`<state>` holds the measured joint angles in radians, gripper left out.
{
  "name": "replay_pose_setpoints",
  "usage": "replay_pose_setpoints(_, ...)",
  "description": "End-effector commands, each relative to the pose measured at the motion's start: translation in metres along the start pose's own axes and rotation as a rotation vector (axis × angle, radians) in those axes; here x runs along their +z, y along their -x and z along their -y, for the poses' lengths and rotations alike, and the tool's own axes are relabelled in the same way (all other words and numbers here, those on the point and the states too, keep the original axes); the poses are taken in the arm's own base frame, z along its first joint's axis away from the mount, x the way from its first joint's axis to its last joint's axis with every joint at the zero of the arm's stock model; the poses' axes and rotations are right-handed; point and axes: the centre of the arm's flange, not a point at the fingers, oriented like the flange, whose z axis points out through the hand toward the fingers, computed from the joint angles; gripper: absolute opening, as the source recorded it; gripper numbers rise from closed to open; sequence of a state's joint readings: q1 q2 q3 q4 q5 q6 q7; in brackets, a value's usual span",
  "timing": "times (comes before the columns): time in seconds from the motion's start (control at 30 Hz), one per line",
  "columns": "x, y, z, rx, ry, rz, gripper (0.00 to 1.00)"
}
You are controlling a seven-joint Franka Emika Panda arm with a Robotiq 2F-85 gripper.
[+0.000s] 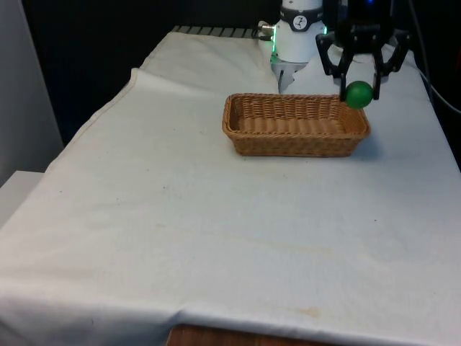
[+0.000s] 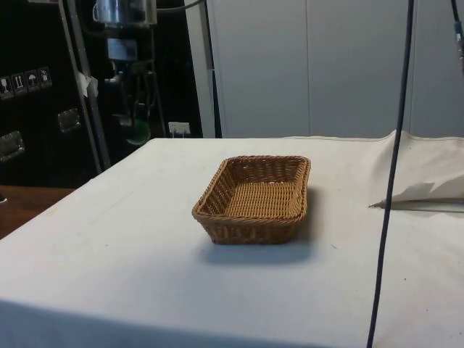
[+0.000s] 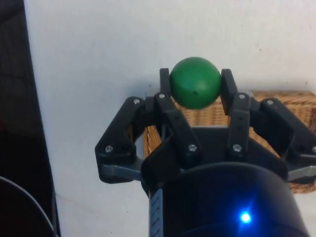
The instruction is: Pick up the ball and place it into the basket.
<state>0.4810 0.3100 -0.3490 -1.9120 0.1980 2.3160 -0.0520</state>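
A green ball (image 1: 359,94) hangs in the air, held between the two black fingers of my gripper (image 1: 359,90), which is shut on it. In the wrist view the ball (image 3: 195,82) sits clamped between the fingertips (image 3: 228,89). The brown wicker basket (image 1: 295,125) stands on the white cloth, and the ball hovers above the cloth just in front of the basket's near corner on the front view's right. From the side the ball (image 2: 137,133) shows against the dark cabinets, past the table's far edge, with the basket (image 2: 254,198) in the middle of the table.
A black cable (image 2: 391,174) hangs down on the side view's right. The white cloth (image 1: 216,216) covers the whole table, with wide bare room in front of the basket. The arm's white base (image 1: 297,36) stands behind the basket.
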Motion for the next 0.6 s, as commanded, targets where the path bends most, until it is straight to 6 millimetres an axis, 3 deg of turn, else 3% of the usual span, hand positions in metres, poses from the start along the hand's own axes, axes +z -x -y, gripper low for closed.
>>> replay_pose_setpoints(0.0,-0.001,0.004,0.000,0.003,0.011,-0.003,0.02)
replay_pose_setpoints(0.3,-0.002,0.019,0.000,-0.002,0.021,0.018,0.02)
replay_pose_setpoints(0.57,-0.001,0.044,0.001,0.005,0.060,0.034,0.02)
